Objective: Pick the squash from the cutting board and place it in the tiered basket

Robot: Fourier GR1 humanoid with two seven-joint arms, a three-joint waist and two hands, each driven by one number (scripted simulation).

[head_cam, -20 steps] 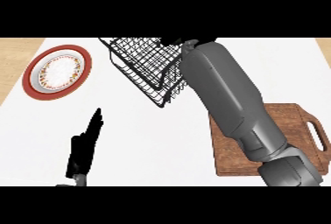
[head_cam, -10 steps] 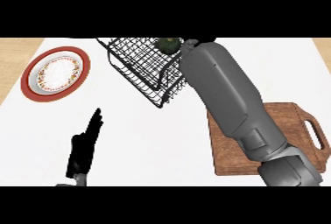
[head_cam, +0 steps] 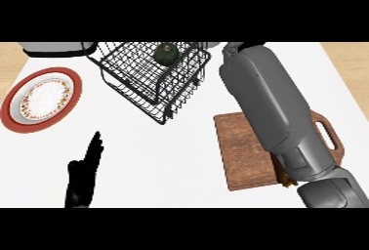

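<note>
So the dark green round squash [head_cam: 166, 52] is already off the board and sits inside the black wire tiered basket [head_cam: 148, 85], up at about 12 o'clock of the view, in what looks like the top tier. The grey right forearm [head_cam: 270, 112] runs from 5 o'clock up to 1 o'clock, just beside the basket's right rim. The right hand [head_cam: 231, 48] at its end barely shows, so I honestly can't tell whether it's holding anything or spread out. My read is that the placing is pretty much done and what's left is backing out cleanly. I'd lift the hand straight up clear of the wire rim first, then pull back toward 5 o'clock, because dragging sideways could hook the basket and tip it. The brown wooden cutting board with a handle [head_cam: 241, 146] lies at 4 o'clock, partly under the forearm, and there's a small brownish bit by its near edge I can't make out. The red-rimmed patterned plate [head_cam: 16, 102] sits at 9 o'clock, well apart from everything. The black left hand [head_cam: 81, 172] rests at 7 o'clock with straight fingers pointing up, holding nothing. A pale rounded thing [head_cam: 54, 47] pokes in at 11 o'clock, right behind the basket.
</note>
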